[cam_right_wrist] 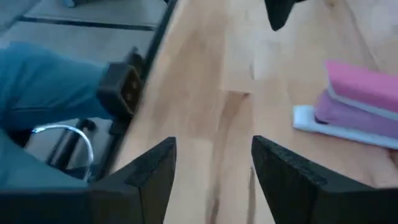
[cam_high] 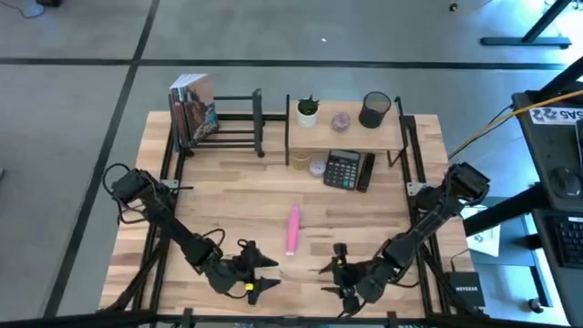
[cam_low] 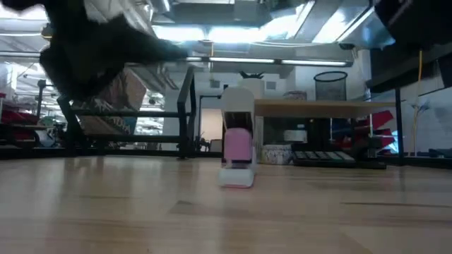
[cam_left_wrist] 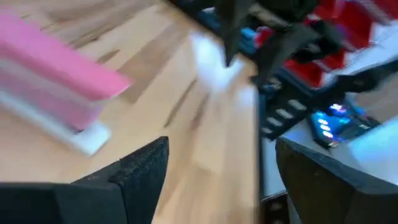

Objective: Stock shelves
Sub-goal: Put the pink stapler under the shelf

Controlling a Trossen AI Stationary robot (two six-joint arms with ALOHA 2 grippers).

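The shelves, a wood-board shelf (cam_high: pixel 346 137) and a black bar rack (cam_high: pixel 228 123), stand at the table's far edge, with a pink stapler (cam_high: pixel 293 228) lying mid-table, not yet stocked. The left gripper (cam_high: pixel 262 273) and right gripper (cam_high: pixel 330 271) hover open near its close end, both empty. Closing in together, they risk colliding or nudging the stapler askew.

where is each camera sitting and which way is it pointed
High: overhead, straight down on table, wooden shelf, black rack; both arms show.
Low: tabletop level, facing the pink stapler; a dark arm upper left.
Left wrist: past left gripper, open.
Right wrist: past right gripper, open.
All four share the stapler.
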